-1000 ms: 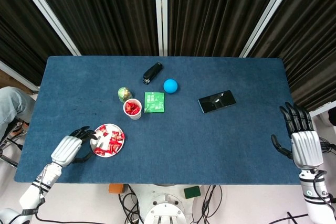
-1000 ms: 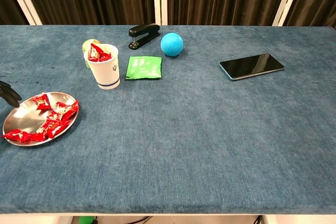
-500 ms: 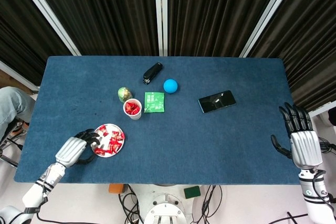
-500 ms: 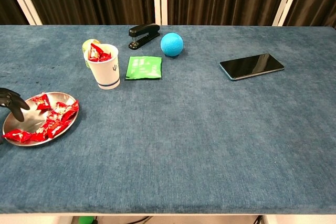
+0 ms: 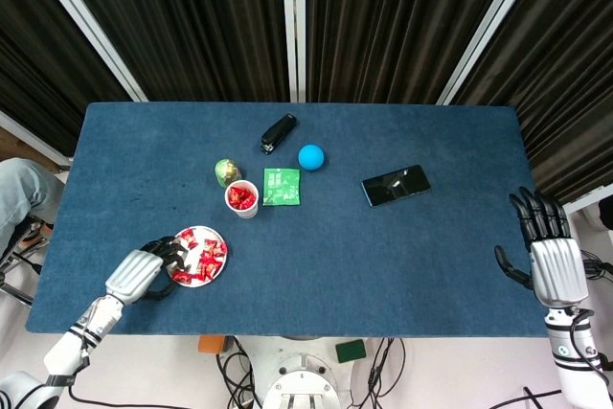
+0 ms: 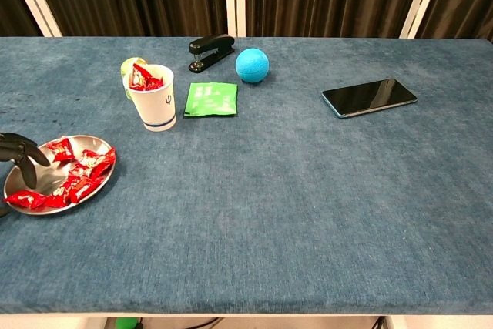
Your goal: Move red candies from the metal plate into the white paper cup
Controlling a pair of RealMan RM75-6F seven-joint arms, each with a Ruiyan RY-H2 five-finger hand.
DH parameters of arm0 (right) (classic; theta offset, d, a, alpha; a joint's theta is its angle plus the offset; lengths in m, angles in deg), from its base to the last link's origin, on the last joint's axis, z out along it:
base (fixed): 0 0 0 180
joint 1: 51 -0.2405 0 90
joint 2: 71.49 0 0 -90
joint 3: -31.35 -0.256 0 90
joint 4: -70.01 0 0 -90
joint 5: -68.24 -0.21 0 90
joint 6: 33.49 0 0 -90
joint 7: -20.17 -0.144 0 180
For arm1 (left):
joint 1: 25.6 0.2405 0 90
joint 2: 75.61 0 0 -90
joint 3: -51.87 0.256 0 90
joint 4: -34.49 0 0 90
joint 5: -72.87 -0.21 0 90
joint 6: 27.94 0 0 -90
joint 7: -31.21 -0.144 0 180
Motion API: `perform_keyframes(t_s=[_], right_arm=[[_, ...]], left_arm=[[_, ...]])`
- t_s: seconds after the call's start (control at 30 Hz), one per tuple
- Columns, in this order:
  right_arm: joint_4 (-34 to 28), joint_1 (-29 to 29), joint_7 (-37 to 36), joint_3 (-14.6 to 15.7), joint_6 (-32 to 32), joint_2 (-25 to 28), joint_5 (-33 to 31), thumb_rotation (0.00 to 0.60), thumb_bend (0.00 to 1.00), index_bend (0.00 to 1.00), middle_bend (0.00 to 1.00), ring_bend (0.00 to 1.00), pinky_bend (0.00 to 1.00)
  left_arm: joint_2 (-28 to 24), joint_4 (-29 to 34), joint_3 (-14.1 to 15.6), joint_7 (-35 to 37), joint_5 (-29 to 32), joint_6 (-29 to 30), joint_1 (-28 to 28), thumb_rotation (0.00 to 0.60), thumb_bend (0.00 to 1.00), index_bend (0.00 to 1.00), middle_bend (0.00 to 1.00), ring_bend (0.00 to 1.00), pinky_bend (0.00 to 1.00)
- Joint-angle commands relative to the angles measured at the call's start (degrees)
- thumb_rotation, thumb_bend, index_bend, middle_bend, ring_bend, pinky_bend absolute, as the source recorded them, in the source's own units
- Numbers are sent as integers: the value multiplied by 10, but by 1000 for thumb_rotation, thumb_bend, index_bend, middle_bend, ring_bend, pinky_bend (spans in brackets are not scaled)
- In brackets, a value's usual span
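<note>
left robot hand (image 5: 144,273) sits at the near-left edge of the metal plate (image 5: 218,237), dark fingers (image 6: 23,149) reaching over the rim toward the red candies (image 5: 199,258). whether it's pinching one already or just hovering w/ fingers apart, can't tell: head view is too small there, and chest view crops the hand at the frame edge so only fingertips show.

key relation: candies lie just right of the left robot hand's fingers, across the plate; white paper cup (image 5: 241,198) stands beyond the plate, up and to the right from the hand, near but not touching it. cup already has some red wrappers poking out the top. so the carry, i'd judge, goes away from the robot and slightly rightward, a short hop.

right robot hand (image 5: 552,261) is well apart at the far right tabletop (image 5: 412,256) edge, fingers spread, holding nothing. left is plainly the nearer one.

candies are heaped, individual long axes not readable. plenty left on the plate, so task looks partway done.
</note>
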Motion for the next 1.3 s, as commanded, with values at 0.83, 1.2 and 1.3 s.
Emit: perform_keyframes(t_s=[0.83,1.2,1.3], right_arm=[[5,1,-6,-1,-1,-2,-4,600,338,0,0,0,0],[3,2,-8,-2,2,0,-3,600,336,0,0,0,0],[3,2,-8,-2,3,0,-3,600,335,0,0,0,0]], left_arm=[[-23,33,-5,16,3,1,-4,600,352,550,228,84,203],[-71,77,-28,80,-9,16,-32,600,352,556,229,83,203],[-93,99,-48,104,-5,10,-53,600,352,559,229,83,204]])
